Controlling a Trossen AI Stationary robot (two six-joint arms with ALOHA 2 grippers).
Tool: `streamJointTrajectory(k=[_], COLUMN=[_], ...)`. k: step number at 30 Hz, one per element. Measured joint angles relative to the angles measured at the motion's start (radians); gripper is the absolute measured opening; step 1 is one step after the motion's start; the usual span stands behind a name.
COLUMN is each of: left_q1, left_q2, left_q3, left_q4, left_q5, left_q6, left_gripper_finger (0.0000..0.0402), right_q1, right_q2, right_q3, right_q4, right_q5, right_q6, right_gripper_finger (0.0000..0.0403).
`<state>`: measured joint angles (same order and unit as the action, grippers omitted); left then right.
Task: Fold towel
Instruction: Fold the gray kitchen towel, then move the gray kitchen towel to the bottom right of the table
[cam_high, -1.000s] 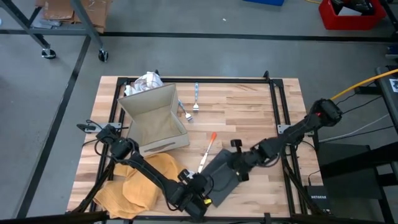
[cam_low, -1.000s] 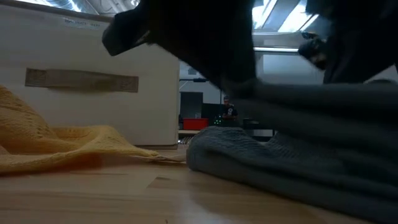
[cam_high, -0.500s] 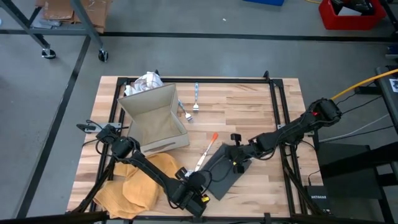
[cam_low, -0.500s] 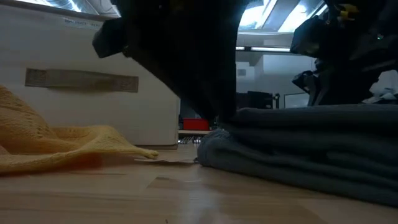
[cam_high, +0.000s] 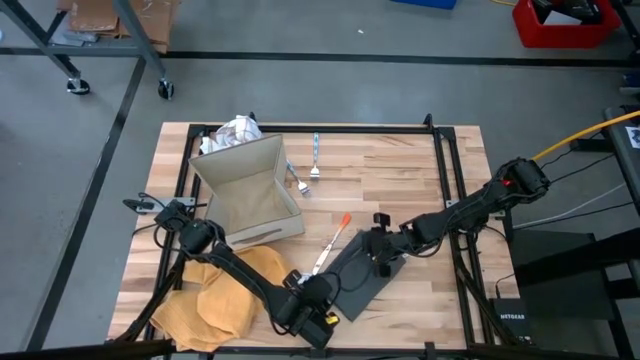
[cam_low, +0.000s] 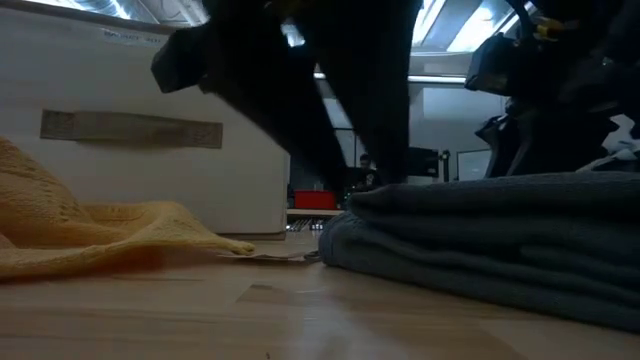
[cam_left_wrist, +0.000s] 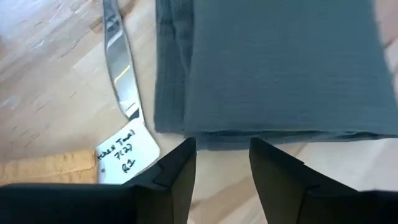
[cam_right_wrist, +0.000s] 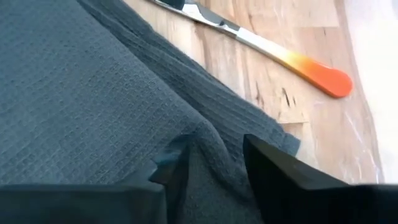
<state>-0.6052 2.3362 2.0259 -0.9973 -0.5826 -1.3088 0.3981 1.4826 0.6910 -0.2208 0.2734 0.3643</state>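
Note:
A dark grey towel (cam_high: 358, 280) lies folded in stacked layers (cam_low: 500, 240) near the table's front edge, right of centre. My left gripper (cam_high: 318, 290) is at the towel's left end. In its wrist view it stands open (cam_left_wrist: 222, 152) just off the folded edge (cam_left_wrist: 273, 134), both fingers on the near side and apart from it. My right gripper (cam_high: 380, 252) is low over the towel's far right end, open (cam_right_wrist: 214, 155), with a ridge of cloth between its fingers. My right gripper comes down on the towel's far right end from above, slanting. A raised ridge of cloth (cam_right_wrist: 211, 134) sits in the gap between its open fingers. Whether the fingers touch the cloth I cannot tell. The towel lies flat on the table.
A utensil with an orange handle (cam_high: 335, 240) lies just beyond the towel, its metal end (cam_left_wrist: 121, 68) near a white label (cam_left_wrist: 126, 149). A yellow cloth (cam_high: 220, 295) lies at front left. A beige box (cam_high: 250, 190) stands behind it, and a fork (cam_high: 315, 160) lies farther back.
The towel's upper layer, draped and sloping a second ago, has come down flat on the layers beneath. My right gripper has gone a little toward the far edge, and my left has shifted slightly the same way.

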Motion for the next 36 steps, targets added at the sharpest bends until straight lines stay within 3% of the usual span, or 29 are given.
streamJointTrajectory(k=[7, 14, 23, 31, 36], left_q1=[0.002, 0.004, -0.007, -0.033, -0.037], left_q2=[-0.043, -0.097, -0.227, -0.344, -0.398], left_q3=[0.003, 0.003, 0.003, 0.003, 0.003], left_q4=[0.019, 0.021, 0.036, 0.043, 0.033], left_q5=[0.004, 0.004, 0.004, -0.003, -0.086], left_q6=[0.083, 0.116, 0.197, 0.369, 0.47], left_gripper_finger=[0.0123, 0.011, 0.0076, 0.002, 0.0004], right_q1=[0.0, 0.001, 0.009, 0.1, 0.142], right_q2=[-0.002, -0.002, -0.002, 0.05, 0.1], right_q3=[0.029, 0.147, 0.218, 0.218, 0.217], right_q4=[0.006, -0.039, -0.06, -0.128, -0.156], right_q5=[0.005, -0.003, -0.327, -0.21, -0.1], right_q6=[0.006, 0.005, 0.253, 0.383, 0.478], right_gripper_finger=[0.0173, 0.0172, 0.0172, 0.0172, 0.0172])
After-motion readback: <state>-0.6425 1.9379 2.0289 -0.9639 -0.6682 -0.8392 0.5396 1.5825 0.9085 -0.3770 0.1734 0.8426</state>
